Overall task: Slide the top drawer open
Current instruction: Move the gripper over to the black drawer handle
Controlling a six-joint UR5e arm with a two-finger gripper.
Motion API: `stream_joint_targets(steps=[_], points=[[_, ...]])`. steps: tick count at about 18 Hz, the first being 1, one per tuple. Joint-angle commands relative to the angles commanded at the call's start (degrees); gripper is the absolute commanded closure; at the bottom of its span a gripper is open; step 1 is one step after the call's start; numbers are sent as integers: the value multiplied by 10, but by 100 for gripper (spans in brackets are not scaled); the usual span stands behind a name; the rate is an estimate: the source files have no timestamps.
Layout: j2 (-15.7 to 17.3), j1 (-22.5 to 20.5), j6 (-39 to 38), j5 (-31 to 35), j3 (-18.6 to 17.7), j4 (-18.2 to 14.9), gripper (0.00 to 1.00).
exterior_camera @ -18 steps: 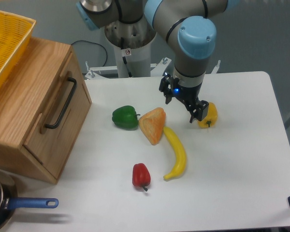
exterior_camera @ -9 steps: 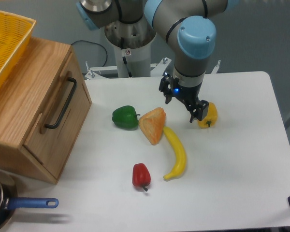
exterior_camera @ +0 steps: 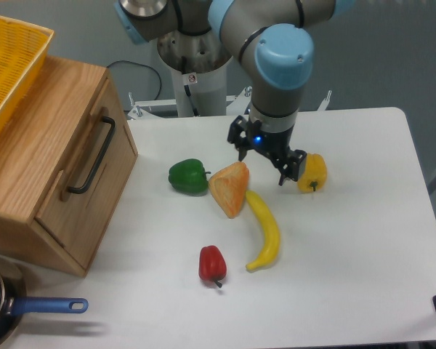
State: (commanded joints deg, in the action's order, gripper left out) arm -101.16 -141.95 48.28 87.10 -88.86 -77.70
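Your top drawer point(exterior_camera: 80, 185) sits closed in the oak cabinet at the bench's point(exterior_camera: 363, 240) left edge, black handle point(exterior_camera: 92, 156) untouched; your gripper point(exterior_camera: 265, 156) hovers well apart, jaws spread, beside the yellow pepper point(exterior_camera: 314, 172).

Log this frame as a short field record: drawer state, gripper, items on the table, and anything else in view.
drawer state: top drawer looks shut, front flush with the cabinet
handle: black bar handle untouched
gripper: gripper open, holding nothing, above the table between the orange wedge and the yellow pepper, well away from the drawer
table items: green pepper, orange wedge, banana, red pepper, yellow pepper
on cabinet: yellow basket
lower left corner: pan with blue handle
task progress: not yet started
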Motion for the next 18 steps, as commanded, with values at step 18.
stream_joint_targets(steps=[18], points=[[5, 106, -143, -60, -5, -19, 0]])
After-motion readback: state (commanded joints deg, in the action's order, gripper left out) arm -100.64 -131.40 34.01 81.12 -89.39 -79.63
